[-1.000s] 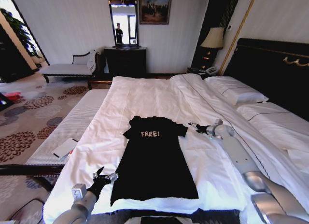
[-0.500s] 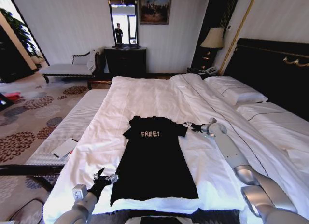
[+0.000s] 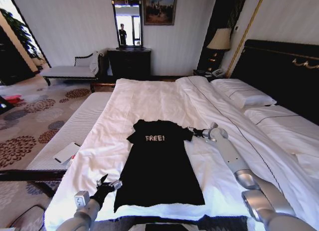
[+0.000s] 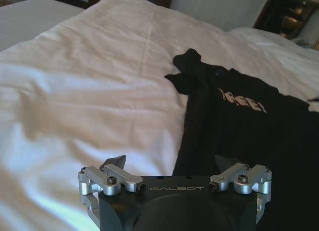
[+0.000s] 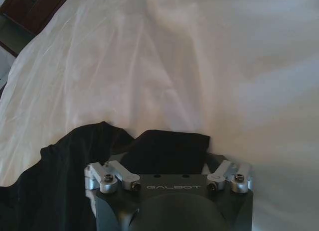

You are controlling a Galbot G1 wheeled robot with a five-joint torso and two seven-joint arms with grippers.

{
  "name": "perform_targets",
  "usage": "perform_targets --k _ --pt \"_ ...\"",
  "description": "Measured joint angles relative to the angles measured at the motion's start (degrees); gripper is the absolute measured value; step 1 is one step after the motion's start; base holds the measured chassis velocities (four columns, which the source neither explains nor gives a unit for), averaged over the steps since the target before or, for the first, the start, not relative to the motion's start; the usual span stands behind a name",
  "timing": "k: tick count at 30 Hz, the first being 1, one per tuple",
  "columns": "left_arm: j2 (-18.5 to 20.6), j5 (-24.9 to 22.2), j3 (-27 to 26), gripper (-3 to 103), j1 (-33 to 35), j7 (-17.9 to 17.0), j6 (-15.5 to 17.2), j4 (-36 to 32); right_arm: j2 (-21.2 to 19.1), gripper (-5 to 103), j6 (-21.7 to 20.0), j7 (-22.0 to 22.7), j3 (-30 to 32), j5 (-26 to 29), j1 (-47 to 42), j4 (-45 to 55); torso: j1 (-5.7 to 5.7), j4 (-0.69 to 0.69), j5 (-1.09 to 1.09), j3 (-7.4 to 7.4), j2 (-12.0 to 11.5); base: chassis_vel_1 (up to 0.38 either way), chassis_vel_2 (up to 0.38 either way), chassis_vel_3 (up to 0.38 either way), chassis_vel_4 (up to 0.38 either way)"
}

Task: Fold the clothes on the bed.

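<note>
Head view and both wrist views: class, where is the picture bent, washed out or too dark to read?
Head view: walls bow at the edges. Left wrist view: the bed glows bright beside the T-shirt. Right wrist view: the black sleeve loses its folds.

One black T-shirt (image 3: 158, 164), one bed (image 3: 149, 99), two pillows (image 3: 244, 95), two pincers (image 3: 195, 132).

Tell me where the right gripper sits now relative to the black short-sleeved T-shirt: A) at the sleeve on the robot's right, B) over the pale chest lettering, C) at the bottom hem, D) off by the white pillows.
A: the right gripper is at the sleeve on the robot's right of the black short-sleeved T-shirt, fingers spread either side of the sleeve in the wrist view.
</note>
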Motion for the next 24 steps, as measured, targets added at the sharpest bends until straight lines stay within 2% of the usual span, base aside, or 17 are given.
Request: perform_targets --k 1,2,5,7,11,13,16,18,19,20,22,24 --pt "0.0 -0.35 -0.09 100 -0.02 -0.06 0.06 0.0 -0.1 82 0.17 -0.1 0.09 -0.06 -0.13 -0.02 0.0 0.0 0.0 0.0 0.0 0.0 0.0 0.0 0.0" --pt "0.0 -0.35 -0.09 100 -0.02 -0.06 0.06 0.0 -0.1 82 0.17 -0.1 0.09 -0.06 -0.13 -0.02 0.0 0.0 0.0 0.0 0.0 0.0 0.0 0.0 0.0" --pt "-0.05 -0.29 0.02 100 0.03 -0.07 0.09 0.0 -0.49 65 0.49 -0.23 0.16 -0.09 -0.46 0.08 0.0 0.01 0.02 0.0 0.0 0.0 0.0 0.0 0.0" --pt "-0.1 -0.22 0.18 100 -0.03 -0.07 0.09 0.03 -0.7 65 0.57 -0.28 0.16 -0.09 -0.54 0.15 0.0 0.01 0.02 0.0 0.0 0.0 0.0 0.0 0.0" --pt "-0.28 -1.62 0.28 100 -0.52 -0.24 0.09 0.13 -1.37 44 0.8 -0.53 0.11 -0.1 -0.59 0.24 0.0 0.01 0.01 0.0 0.0 0.0 0.0 0.0 0.0" --pt "-0.28 -1.74 0.2 100 -0.54 -0.24 0.09 0.13 -1.49 44 0.85 -0.62 0.1 -0.13 -0.59 0.22 0.0 0.01 0.01 0.0 0.0 0.0 0.0 0.0 0.0" --pt "-0.18 -1.89 0.05 100 -0.46 -0.2 0.07 -0.06 -1.83 28 1.08 -0.97 0.02 -0.3 -0.59 0.11 0.0 0.0 0.01 0.0 0.0 0.0 0.0 0.0 0.0" --pt "-0.18 -1.89 0.05 100 -0.43 -0.19 0.06 -0.19 -1.85 28 1.19 -1.02 -0.03 -0.37 -0.59 0.1 0.0 0.0 0.01 0.0 0.0 0.0 0.0 0.0 0.0" --pt "-0.18 -1.89 0.06 100 -0.41 -0.17 0.05 -0.35 -1.85 16 1.26 -1.05 -0.07 -0.44 -0.59 0.09 0.0 0.01 0.01 0.0 0.0 0.0 0.0 0.0 0.0" --pt "-0.22 -1.89 0.13 100 -0.42 -0.16 0.04 -0.48 -1.8 12 1.39 -1.07 -0.09 -0.54 -0.6 0.09 0.0 0.02 0.01 0.0 0.0 0.0 0.0 0.0 0.0" --pt "-0.24 -1.88 0.21 100 -0.44 -0.16 0.03 -0.55 -1.73 12 1.47 -1.07 -0.09 -0.66 -0.65 0.09 0.0 0.01 0.0 0.0 0.0 0.0 0.0 0.0 0.0" --pt "-0.24 -1.85 0.27 100 -0.47 -0.13 0.04 -0.6 -1.64 2 1.68 -1.08 -0.14 -1.02 -0.79 0.03 0.0 0.01 0.0 0.0 0.0 0.0 0.0 0.0 0.0"
